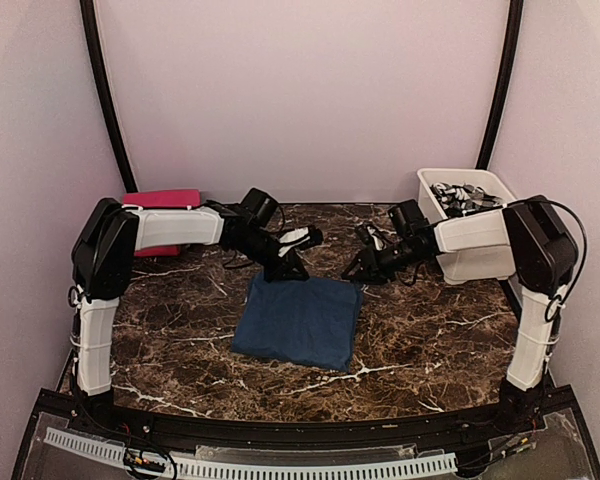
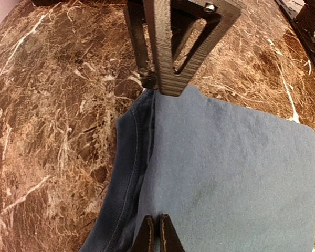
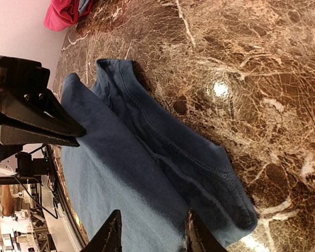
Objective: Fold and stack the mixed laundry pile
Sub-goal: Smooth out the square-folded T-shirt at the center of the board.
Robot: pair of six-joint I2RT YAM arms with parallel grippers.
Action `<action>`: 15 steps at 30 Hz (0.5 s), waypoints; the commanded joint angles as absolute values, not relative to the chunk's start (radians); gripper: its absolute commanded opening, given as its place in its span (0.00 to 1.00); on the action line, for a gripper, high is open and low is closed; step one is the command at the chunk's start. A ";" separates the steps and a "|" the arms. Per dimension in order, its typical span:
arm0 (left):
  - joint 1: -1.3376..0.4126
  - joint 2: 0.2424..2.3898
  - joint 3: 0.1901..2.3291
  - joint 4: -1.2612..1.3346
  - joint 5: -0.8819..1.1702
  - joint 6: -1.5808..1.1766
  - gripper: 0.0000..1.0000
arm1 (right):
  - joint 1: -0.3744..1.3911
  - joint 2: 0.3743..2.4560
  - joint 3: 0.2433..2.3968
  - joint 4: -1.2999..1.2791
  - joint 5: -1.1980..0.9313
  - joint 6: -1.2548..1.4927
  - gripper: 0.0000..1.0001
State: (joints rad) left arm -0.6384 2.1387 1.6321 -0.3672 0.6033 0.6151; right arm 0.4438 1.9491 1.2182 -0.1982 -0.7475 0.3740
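Your top view is softly and evenly lit from above, and only faint, soft-edged shadows lie on the marble tabletop (image 1: 180,300). In your right wrist view a bright glare spot (image 3: 219,88) burns on the glossy stone, and the folded navy garment (image 3: 147,173) goes dark in its own creases. Your left wrist view bows toward its edges.

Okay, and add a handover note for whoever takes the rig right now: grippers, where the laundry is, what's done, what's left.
Left gripper: shut, tips at the middle of the far edge of the navy garment; a pinch can't be confirmed.
Right gripper: open, at its far-right corner.
Done: navy garment folded flat mid-table; pink garment lies at the far-left edge.
Left: grey-and-white pieces in the white tub, then stacking.
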 commanded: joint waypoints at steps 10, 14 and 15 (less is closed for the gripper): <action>-0.628 2.153 1.614 -0.165 0.238 0.392 0.43 | 0.491 1.783 1.155 -0.201 -0.632 0.434 0.65; -0.623 2.042 1.553 -0.101 0.053 0.226 0.76 | 0.493 1.725 1.152 -0.222 -0.574 0.453 0.73; -0.617 2.021 1.545 -0.098 0.032 0.196 0.84 | 0.499 1.714 1.144 -0.201 -0.594 0.471 0.72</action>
State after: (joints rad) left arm -0.6353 2.1712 1.5936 -0.1661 0.2241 0.3885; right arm 0.4908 1.7802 1.1610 -0.2241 -0.6300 0.4316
